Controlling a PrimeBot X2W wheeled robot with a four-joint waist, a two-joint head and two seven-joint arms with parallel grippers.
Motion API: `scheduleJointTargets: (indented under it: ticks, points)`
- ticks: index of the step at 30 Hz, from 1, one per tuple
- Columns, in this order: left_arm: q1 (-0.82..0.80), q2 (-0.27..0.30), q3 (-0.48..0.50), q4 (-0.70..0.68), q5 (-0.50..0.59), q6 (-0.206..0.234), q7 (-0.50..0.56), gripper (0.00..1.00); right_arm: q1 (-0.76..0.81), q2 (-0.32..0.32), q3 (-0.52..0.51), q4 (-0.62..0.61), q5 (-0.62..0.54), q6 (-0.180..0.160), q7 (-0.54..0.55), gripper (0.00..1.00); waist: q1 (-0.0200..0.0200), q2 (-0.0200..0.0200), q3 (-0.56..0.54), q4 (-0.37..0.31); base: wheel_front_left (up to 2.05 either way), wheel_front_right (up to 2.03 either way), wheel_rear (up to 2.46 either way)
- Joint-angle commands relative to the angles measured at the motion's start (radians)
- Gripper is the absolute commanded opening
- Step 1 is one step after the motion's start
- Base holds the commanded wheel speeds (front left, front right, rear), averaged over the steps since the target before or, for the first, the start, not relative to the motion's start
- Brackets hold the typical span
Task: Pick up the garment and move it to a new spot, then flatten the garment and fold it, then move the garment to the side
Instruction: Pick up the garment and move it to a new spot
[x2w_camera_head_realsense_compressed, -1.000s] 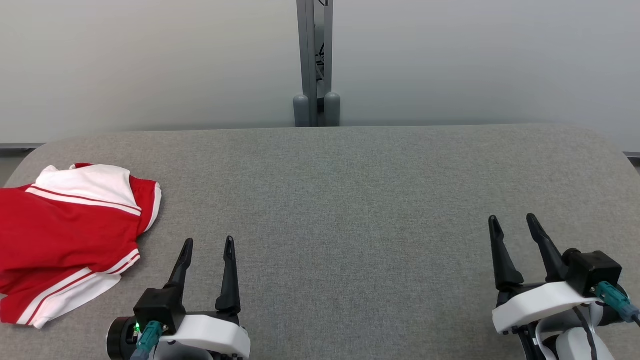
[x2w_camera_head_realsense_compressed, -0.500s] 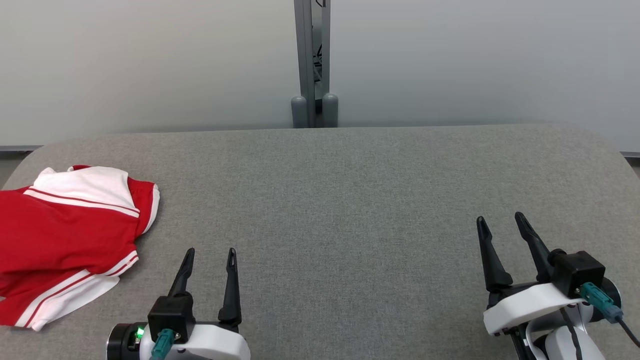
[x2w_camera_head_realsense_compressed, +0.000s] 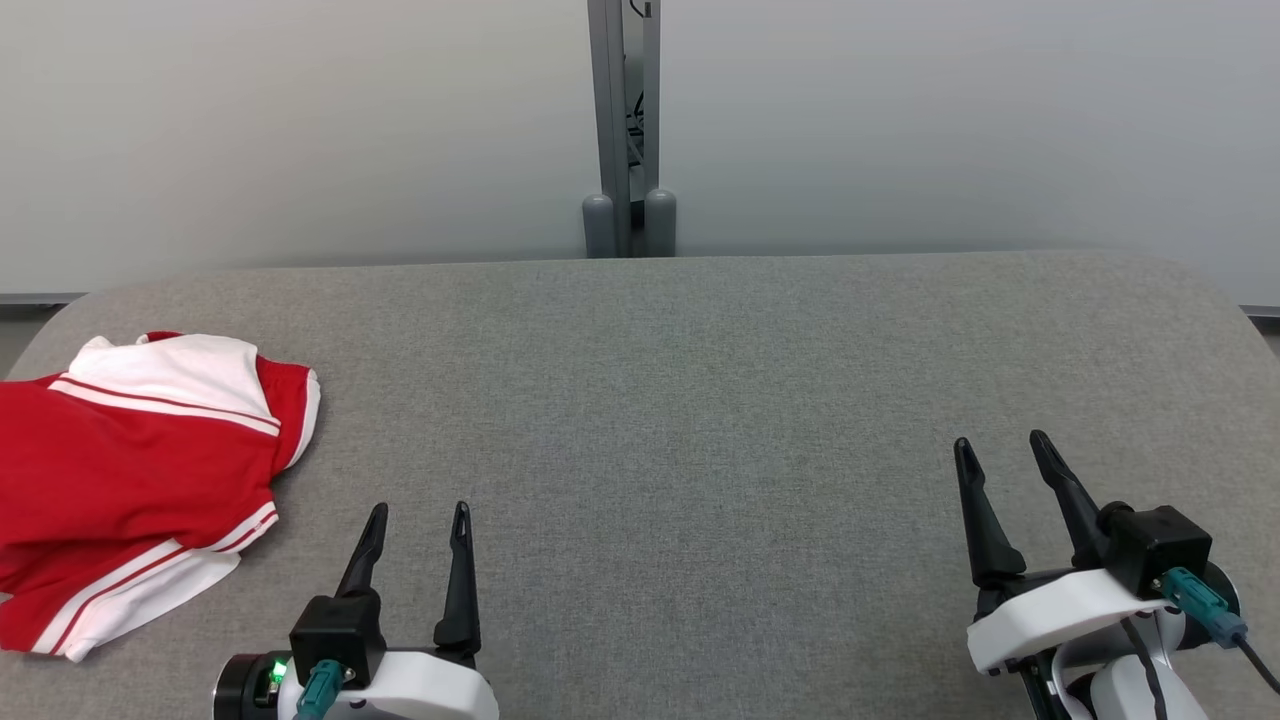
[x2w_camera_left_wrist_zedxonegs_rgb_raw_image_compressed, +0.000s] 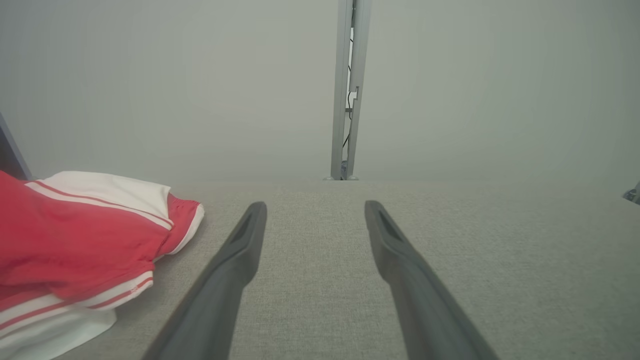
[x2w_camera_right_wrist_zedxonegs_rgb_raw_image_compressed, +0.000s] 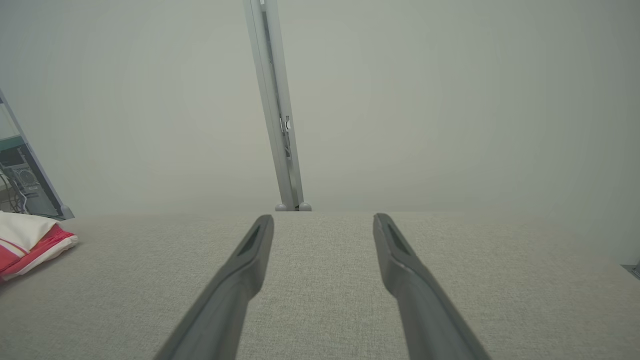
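A red garment (x2w_camera_head_realsense_compressed: 130, 470) with white panels and stripes lies rumpled at the left edge of the grey table (x2w_camera_head_realsense_compressed: 700, 400). In the left wrist view the garment (x2w_camera_left_wrist_zedxonegs_rgb_raw_image_compressed: 75, 240) sits to the left of my fingers, and the right wrist view shows a corner of the garment (x2w_camera_right_wrist_zedxonegs_rgb_raw_image_compressed: 30, 242) at far left. My left gripper (x2w_camera_head_realsense_compressed: 418, 512) stands open near the front edge, just right of the garment and apart from it. Over at the front right, my right gripper (x2w_camera_head_realsense_compressed: 1000, 447) is open with nothing between its fingers.
A grey metal post (x2w_camera_head_realsense_compressed: 625, 120) rises behind the table's far edge, between pale wall panels. The table's corners are rounded. Grey fabric stretches wide between the two grippers. Some equipment (x2w_camera_right_wrist_zedxonegs_rgb_raw_image_compressed: 20, 180) stands past the table's left side.
The left gripper has drawn back a little toward the front edge, and the right one has shifted a little to the left. The garment lies as it did; the view shifted slightly.
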Motion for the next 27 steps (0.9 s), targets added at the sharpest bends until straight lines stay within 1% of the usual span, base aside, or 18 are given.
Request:
scheduleJointTargets:
  ticks: [1, 5, 8, 16, 24, 27]
  points:
    - [-0.002, 0.004, 0.003, 0.003, -0.009, -0.005, -0.005, 1.00, 0.005, -0.008, 0.002, -0.001, 0.006, 0.002, -0.003, 1.00, 0.0000, 0.0000, 0.001, 0.007, 0.00, 0.00, 0.00]
    - [-0.009, 0.005, 0.011, 0.003, -0.013, -0.004, -0.005, 1.00, 0.004, -0.008, 0.007, -0.011, 0.017, 0.002, -0.003, 1.00, 0.0000, 0.0000, 0.004, 0.038, 0.00, 0.00, 0.00]
    - [-0.010, 0.004, 0.018, 0.001, -0.004, -0.005, -0.005, 1.00, 0.006, -0.008, 0.015, -0.019, 0.027, 0.002, -0.003, 1.00, 0.0000, 0.0000, 0.009, 0.074, 0.00, 0.00, 0.00]
    - [0.014, 0.004, 0.049, -0.005, 0.010, -0.013, -0.005, 1.00, 0.028, -0.008, 0.026, -0.034, 0.044, 0.002, -0.003, 1.00, 0.0000, 0.0000, 0.008, 0.210, 0.00, 0.00, 0.00]
    - [0.044, 0.004, 0.089, -0.018, 0.028, -0.025, -0.005, 1.00, 0.052, -0.008, 0.045, -0.047, 0.057, 0.002, -0.003, 1.00, 0.0000, 0.0000, -0.019, 0.347, 0.00, 0.00, 0.00]
    - [0.048, 0.004, 0.098, -0.019, 0.033, -0.029, -0.005, 1.00, 0.057, -0.008, 0.049, -0.047, 0.065, 0.002, -0.003, 1.00, 0.0000, 0.0000, -0.027, 0.377, 0.00, 0.00, 0.00]
